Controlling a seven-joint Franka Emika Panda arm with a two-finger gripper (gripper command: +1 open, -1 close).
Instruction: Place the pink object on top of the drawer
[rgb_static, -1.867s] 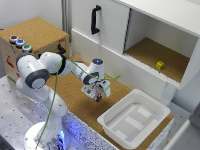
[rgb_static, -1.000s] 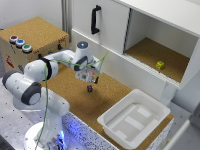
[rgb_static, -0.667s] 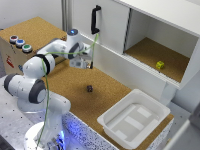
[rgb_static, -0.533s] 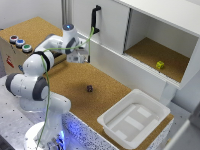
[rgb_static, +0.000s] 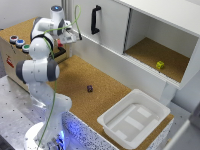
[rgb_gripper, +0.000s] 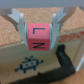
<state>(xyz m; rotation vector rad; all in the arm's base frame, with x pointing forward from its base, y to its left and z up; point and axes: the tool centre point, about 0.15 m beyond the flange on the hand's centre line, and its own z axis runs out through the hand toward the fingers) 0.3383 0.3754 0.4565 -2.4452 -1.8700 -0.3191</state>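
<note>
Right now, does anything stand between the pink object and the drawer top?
Nothing visible does. The fingers grip the pink object close to the drawer, whose three buttons sit near one edge of its top.

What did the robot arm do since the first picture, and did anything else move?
The arm rose from the middle of the cork table and swung to the exterior view's left, over the brown cork-topped drawer box. Its gripper is shut on a pink lettered cube. The small dark cube, the yellow-green cube and the white plastic tray stayed put.
</note>
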